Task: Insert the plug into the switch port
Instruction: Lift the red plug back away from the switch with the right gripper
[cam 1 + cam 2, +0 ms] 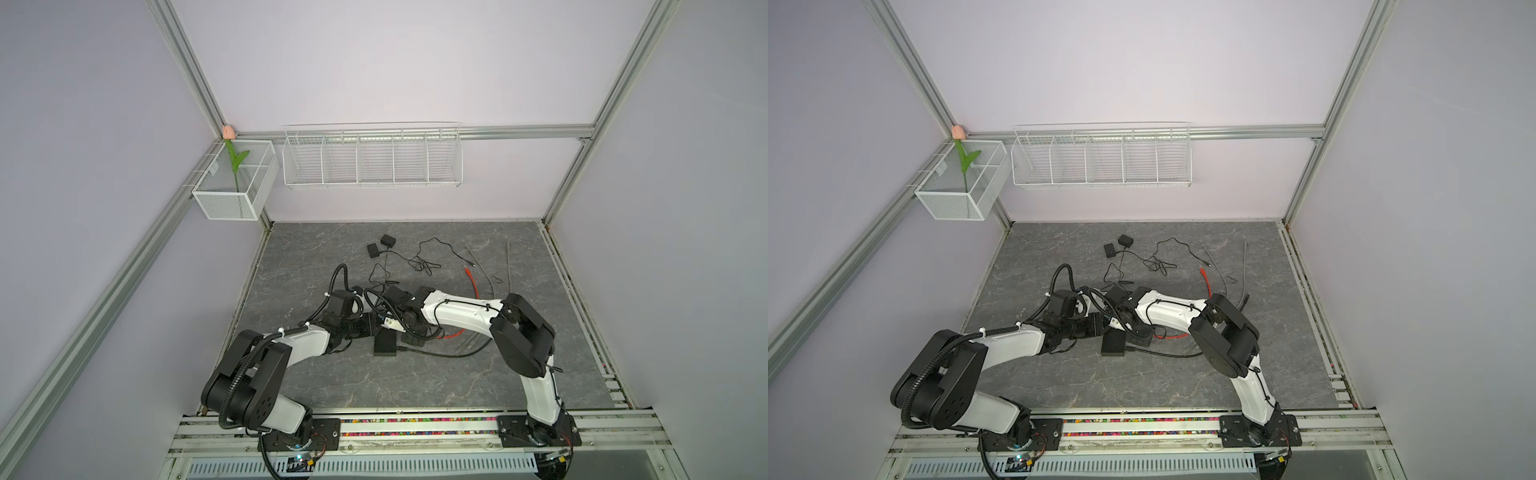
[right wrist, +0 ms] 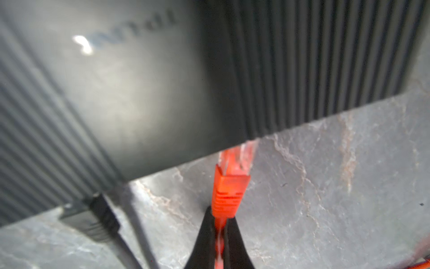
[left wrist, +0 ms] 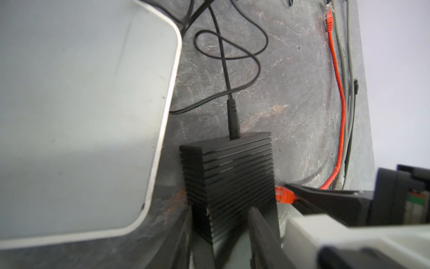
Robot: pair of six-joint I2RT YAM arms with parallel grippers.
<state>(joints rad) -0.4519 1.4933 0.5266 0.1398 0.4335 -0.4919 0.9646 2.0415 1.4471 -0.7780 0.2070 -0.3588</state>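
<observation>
Right gripper (image 2: 221, 216) pinches the orange cable (image 3: 339, 97) just behind the plug (image 2: 230, 186), tip at the switch (image 2: 144, 93) edge, left gripper (image 3: 221, 221) part open at the switch; light rigid plug, floppy cable, so grip the boot.

Left arm (image 1: 307, 341): white shells, black joint housings; black corrugated conduit (image 1: 243, 368) routed back from left claw (image 3: 221, 240), white zip ties (image 1: 281, 331). Right arm (image 1: 455, 312): same white-black, thin black cable (image 1: 465, 303) behind right claw (image 2: 221, 213); fingers (image 2: 202, 240) black, tapered. Shoulder housing (image 1: 259, 405), farthest from left claw: rounded, small holes. Black base plates (image 1: 328, 428), screws.
</observation>
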